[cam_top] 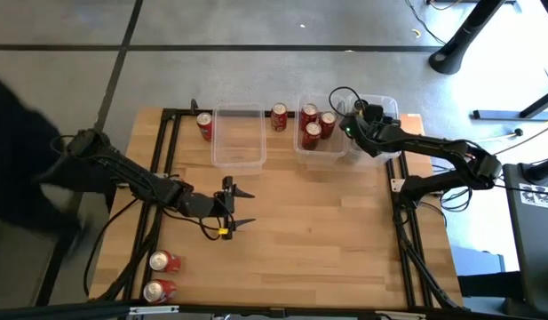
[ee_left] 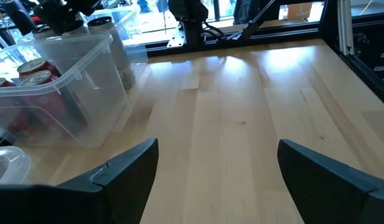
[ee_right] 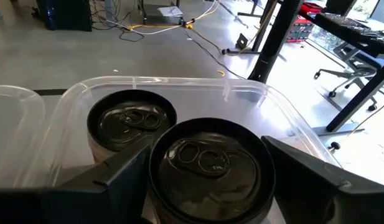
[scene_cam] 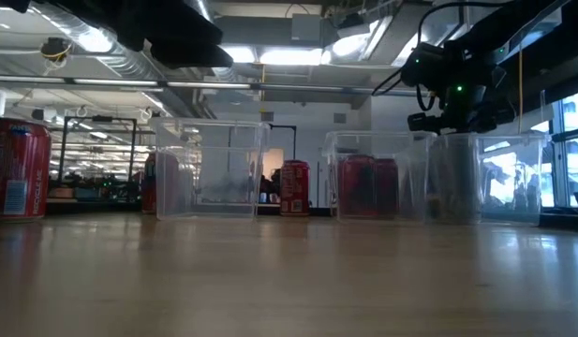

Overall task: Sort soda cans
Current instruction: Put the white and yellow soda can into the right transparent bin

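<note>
Two black soda cans stand upright in the far-right clear bin (ee_right: 173, 81): one farther (ee_right: 131, 121), one nearer (ee_right: 210, 165). My right gripper (cam_top: 355, 116) hangs over this bin, open, with one finger on each side of the nearer can. The middle bin (cam_top: 320, 151) holds three red cans (cam_top: 312, 133). The left bin (cam_top: 238, 160) looks empty. Loose red cans stand beside it (cam_top: 205, 124) and between the bins (cam_top: 279, 116); two more stand near the front left (cam_top: 164, 261). My left gripper (cam_top: 251, 207) waits open above the table's middle. My right gripper's fingers (ee_right: 111, 180) come slanting down from above, close beside the two sides of the nearer black can's top rim (ee_right: 155, 180). I cannot tell whether they touch it. The can stands upright inside the bin, next to the other black can.
Bare wood stretches ahead of my left gripper (ee_left: 216, 162) toward the table's right edge (ee_left: 341, 74). The three bins line the far edge. A black frame rail (cam_top: 171, 160) runs along the left side, another (cam_top: 407, 240) along the right.
</note>
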You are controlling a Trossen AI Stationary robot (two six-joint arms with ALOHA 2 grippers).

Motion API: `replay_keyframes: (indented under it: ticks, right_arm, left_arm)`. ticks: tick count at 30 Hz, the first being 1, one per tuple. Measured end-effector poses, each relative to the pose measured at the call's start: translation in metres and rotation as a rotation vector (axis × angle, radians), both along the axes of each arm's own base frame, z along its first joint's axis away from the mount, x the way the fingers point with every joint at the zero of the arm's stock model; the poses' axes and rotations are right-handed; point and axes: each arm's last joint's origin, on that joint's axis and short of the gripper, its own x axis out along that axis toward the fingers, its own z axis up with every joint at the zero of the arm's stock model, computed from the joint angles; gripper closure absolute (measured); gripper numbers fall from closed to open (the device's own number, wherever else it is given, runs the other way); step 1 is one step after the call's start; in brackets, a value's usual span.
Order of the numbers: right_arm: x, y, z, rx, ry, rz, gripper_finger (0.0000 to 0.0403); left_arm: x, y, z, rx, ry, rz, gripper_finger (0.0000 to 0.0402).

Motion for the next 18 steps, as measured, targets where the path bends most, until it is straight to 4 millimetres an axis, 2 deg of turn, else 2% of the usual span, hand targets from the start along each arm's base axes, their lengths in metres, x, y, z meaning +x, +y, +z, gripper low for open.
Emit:
replay_keyframes:
  ticks: [7, 18]
  right_arm:
    - [-0.0003, 0.0003, -0.0001, 0.009, 0.054, 0.017, 0.0116]
    - [-0.0001, 0.0001, -0.0005, 0.003, 0.034, 0.009, 0.0116]
  left_arm:
    - [0.0000, 0.0000, -0.0001, -0.006, 0.000, 0.002, 0.0084]
    - [0.0000, 0.0001, 0.0000, -0.006, -0.001, 0.003, 0.0084]
